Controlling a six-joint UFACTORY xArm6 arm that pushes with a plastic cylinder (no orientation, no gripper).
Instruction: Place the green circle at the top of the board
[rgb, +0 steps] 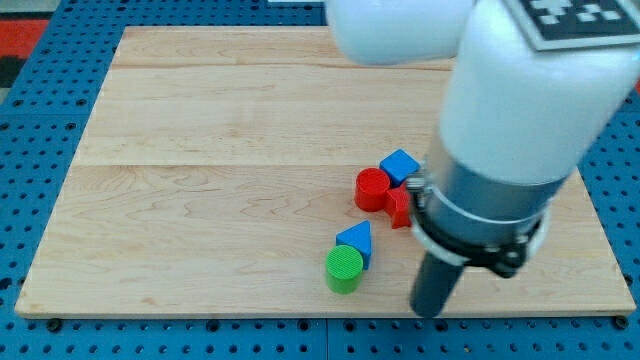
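The arm (520, 110), white above and grey lower down, is filling the view's right side and covering part of the surface (220, 170), a pale wooden board lying on a blue pegboard (60, 340). The arm has no hand, only a dark rod, and its tip (430, 312) is standing near the board's bottom edge, to the view's right of the green circle (344, 268), not touching it.

The green circle is sitting low on the board, touching the blue triangle-like block (357, 238) just above it. Further up the red cylinder (371, 189), a blue cube (400, 165) and another red block (400, 206), partly hidden, are crowding together. The whole left half and the top are lying open. A black-and-white marker (580, 15) is showing on the arm; no writing is readable.
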